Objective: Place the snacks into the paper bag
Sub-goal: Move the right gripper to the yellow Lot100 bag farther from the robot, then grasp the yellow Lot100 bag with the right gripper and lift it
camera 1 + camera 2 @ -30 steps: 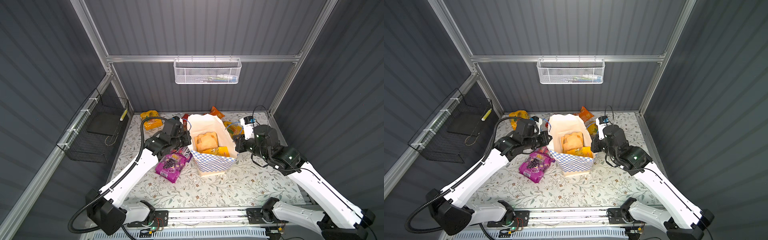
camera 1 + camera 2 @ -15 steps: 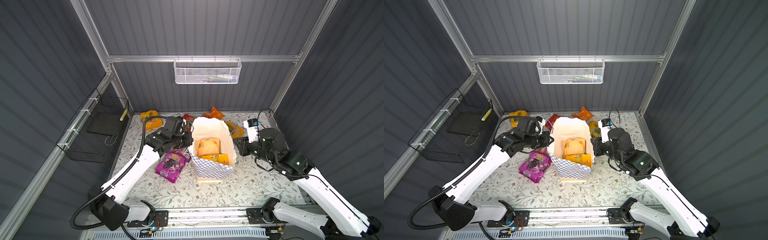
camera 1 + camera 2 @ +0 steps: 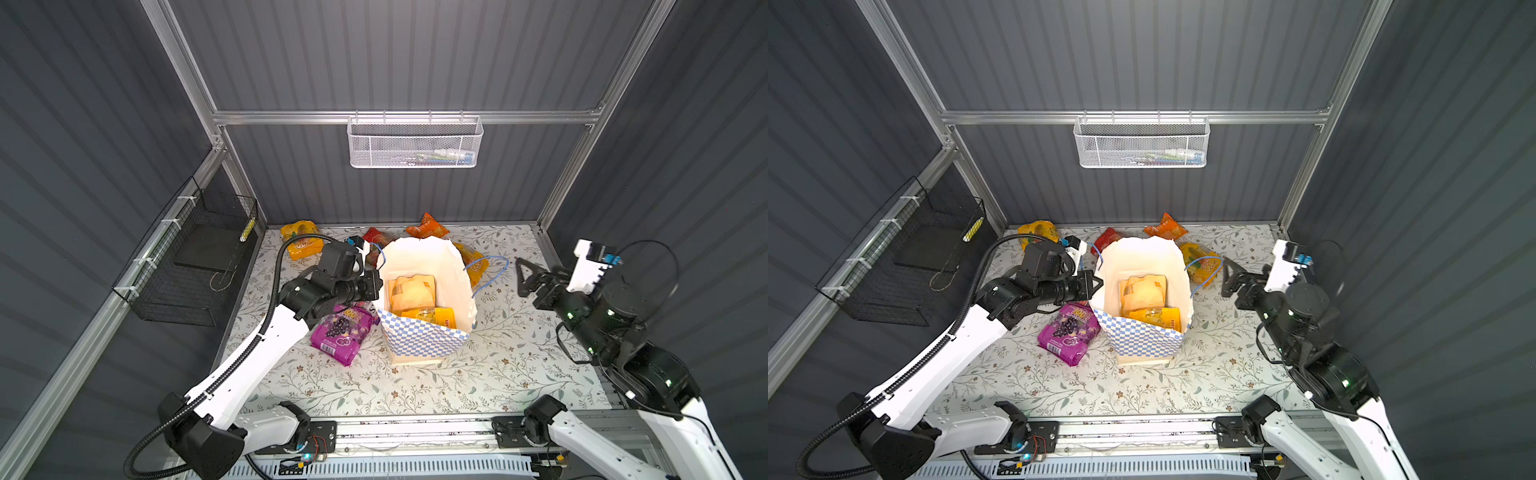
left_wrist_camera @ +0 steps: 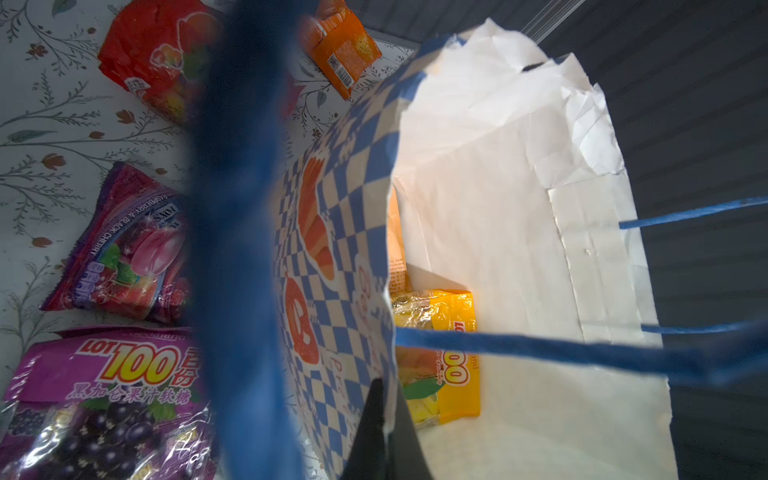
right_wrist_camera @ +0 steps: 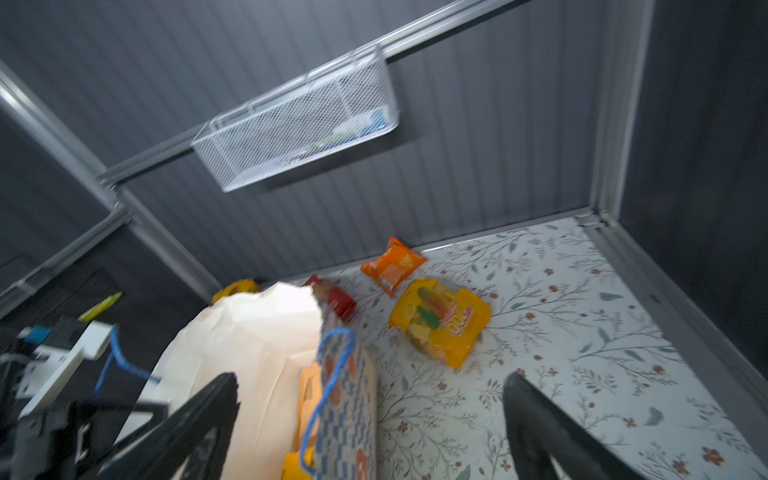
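left gripper (image 3: 376, 286): closed, pinching the left rim of the paper bag (image 3: 424, 340) | right gripper (image 3: 520, 277): jaws spread wide, holding nothing, to the right of the paper bag and clear of it | paper bag: upright mid-table, yellow packets (image 3: 434, 318) inside | purple grape packet (image 3: 341, 332): on table (image 3: 498, 374), just beside bag's left side | red packet (image 3: 376, 237) and orange packet (image 3: 426, 226): on table behind bag

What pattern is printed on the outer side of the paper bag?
Blue-and-white checks. The paper bag shows them best in the left wrist view.
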Available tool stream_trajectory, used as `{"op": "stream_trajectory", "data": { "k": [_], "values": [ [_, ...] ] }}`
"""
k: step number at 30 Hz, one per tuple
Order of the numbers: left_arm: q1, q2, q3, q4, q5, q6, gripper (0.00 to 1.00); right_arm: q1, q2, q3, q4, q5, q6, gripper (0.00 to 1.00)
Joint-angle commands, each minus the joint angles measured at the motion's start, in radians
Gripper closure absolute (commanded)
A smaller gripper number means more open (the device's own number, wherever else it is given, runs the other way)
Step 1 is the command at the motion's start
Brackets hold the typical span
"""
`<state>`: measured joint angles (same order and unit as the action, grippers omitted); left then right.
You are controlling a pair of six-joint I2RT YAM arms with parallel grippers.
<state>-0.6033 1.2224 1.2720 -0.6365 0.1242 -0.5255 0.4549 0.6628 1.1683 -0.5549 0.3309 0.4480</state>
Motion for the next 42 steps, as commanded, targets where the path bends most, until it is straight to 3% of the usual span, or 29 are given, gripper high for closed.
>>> {"op": "stream_trajectory", "data": {
  "k": [1, 4, 8, 14, 27, 38, 42],
  "values": [
    [-0.001, -0.029, 0.003, 0.027, -0.023, 0.043, 1.00, -0.113, 0.003, -0.060, 0.060, -0.010, 0.087, 0.01],
    [-0.001, -0.029, 0.001, 0.033, -0.003, 0.046, 1.00, -0.217, 0.028, -0.108, 0.084, -0.096, 0.141, 0.01],
    [-0.001, -0.041, -0.002, 0.041, -0.006, 0.055, 1.00, -0.371, 0.112, -0.191, 0.159, -0.315, 0.222, 0.01],
    [-0.001, -0.043, -0.004, 0.045, -0.001, 0.059, 1.00, -0.497, 0.348, -0.404, 0.464, -0.599, 0.378, 0.01],
    [-0.001, -0.067, -0.007, 0.057, -0.009, 0.082, 1.00, -0.499, 0.923, -0.443, 0.892, -0.825, 0.518, 0.05],
    [0.015, -0.084, -0.012, 0.069, 0.036, 0.076, 1.00, -0.503, 1.160, -0.399, 1.138, -0.872, 0.634, 0.14],
    [0.025, -0.089, -0.014, 0.073, 0.045, 0.072, 1.00, -0.511, 1.246, -0.394, 1.267, -0.904, 0.729, 0.20]
  ]
}}
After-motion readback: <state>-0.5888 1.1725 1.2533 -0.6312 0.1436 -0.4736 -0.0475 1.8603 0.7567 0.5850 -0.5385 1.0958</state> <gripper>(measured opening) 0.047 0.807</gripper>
